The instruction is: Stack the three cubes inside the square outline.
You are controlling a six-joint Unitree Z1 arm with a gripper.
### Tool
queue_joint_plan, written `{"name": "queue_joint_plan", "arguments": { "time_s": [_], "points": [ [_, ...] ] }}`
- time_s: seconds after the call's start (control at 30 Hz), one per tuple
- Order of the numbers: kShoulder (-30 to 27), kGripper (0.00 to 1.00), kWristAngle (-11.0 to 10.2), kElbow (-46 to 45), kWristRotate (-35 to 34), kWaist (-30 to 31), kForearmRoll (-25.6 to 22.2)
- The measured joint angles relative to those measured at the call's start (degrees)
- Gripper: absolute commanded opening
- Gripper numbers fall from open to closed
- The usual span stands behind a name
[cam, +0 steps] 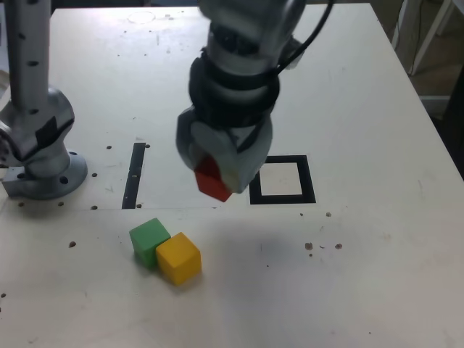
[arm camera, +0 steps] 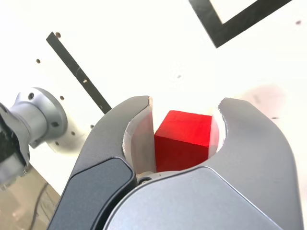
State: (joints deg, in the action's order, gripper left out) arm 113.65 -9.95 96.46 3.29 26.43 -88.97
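Clamping the red cube (cam: 212,179) between its jaws, the gripper (cam: 221,170) hangs above the table (cam: 377,275), with the one square outline (cam: 282,180) just to its right in the exterior view. Three cubes in all: the green cube (cam: 149,241) and yellow cube (cam: 178,257) sit touching, nearer and left.

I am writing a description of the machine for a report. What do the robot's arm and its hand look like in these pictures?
The arm is built of silver-grey rounded segments with a ribbed black collar above the hand, and a black cable runs along it. The hand has two broad, curved dark grey shells with pale, off-white inner linings. The silver-grey round base is bolted to the table, its upright column dotted with small dark screw holes.
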Motion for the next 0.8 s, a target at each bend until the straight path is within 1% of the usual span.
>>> {"name": "queue_joint_plan", "arguments": {
  "time_s": [0.1,0.17,0.43,0.57,0.67,0.8],
  "points": [
    [1.5,0.24,0.0,5.6,-2.6,-1.5,-1.2],
    [1.7,0.24,-0.2,7.6,-4.4,-2.5,-1.4],
    [2.6,0.24,-1.3,7.7,-10.4,-7.5,-1.4],
    [2.3,0.24,-1.4,5.7,-13.0,-9.6,-0.5],
    [2.2,0.24,-0.1,3.5,-13.3,-13.0,2.2],
    [3.0,0.24,2.0,0.4,-13.3,-16.1,7.9]
  ]
}}
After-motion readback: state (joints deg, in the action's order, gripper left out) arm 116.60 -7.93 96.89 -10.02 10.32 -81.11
